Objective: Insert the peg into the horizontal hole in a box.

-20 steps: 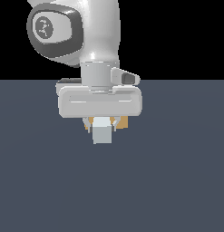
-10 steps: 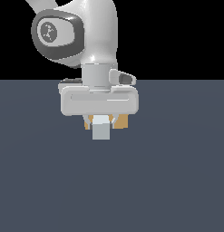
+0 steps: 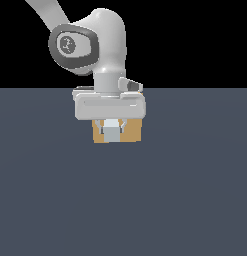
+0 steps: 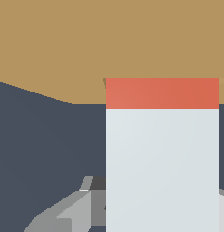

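Pincer (image 3: 111, 129) clamps peg (image 4: 162, 154) level, red end already partly inside the hole.

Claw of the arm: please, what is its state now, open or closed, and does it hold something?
Claw: closed on the peg, whose red end is partly in the box.

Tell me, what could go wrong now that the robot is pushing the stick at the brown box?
The peg has its red end partly in the hole already, but it may be off-line and jam inside. The pincer holds the pale end, far from the tip, so a bump could twist the peg in its grip. A hard push might also shove the box along the floor.
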{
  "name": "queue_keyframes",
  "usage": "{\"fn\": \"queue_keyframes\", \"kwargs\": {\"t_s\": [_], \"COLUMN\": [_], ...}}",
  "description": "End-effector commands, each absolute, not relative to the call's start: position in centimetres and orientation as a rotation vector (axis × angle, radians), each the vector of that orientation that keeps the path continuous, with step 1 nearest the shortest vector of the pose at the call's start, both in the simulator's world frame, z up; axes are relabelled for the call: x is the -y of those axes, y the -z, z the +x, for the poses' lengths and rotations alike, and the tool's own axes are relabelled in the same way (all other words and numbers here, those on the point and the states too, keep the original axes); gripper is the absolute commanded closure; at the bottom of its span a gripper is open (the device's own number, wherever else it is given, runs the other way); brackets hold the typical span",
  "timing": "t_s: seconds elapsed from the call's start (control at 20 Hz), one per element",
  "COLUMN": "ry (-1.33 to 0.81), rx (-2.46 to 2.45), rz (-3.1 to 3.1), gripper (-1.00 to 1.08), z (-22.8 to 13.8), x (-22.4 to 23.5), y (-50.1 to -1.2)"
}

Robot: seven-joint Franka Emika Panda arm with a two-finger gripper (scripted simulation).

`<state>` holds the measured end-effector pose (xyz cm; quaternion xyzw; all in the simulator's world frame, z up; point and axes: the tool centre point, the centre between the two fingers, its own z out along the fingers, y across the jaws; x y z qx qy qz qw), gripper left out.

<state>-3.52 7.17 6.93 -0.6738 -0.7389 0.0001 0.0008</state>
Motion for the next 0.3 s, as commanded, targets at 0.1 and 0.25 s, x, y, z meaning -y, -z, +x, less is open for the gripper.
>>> {"fn": "queue_keyframes", "kwargs": {"t_s": [0.1,0.25], "ry": [0.004,0.004], "rx": [2.32,2.32], "rz": [-2.12,-2.12], "gripper": [1.08,1.08], "z": [-3.42,-3.33], "x": [-8.3,-8.27], "y": [-7.1,-7.1]}}
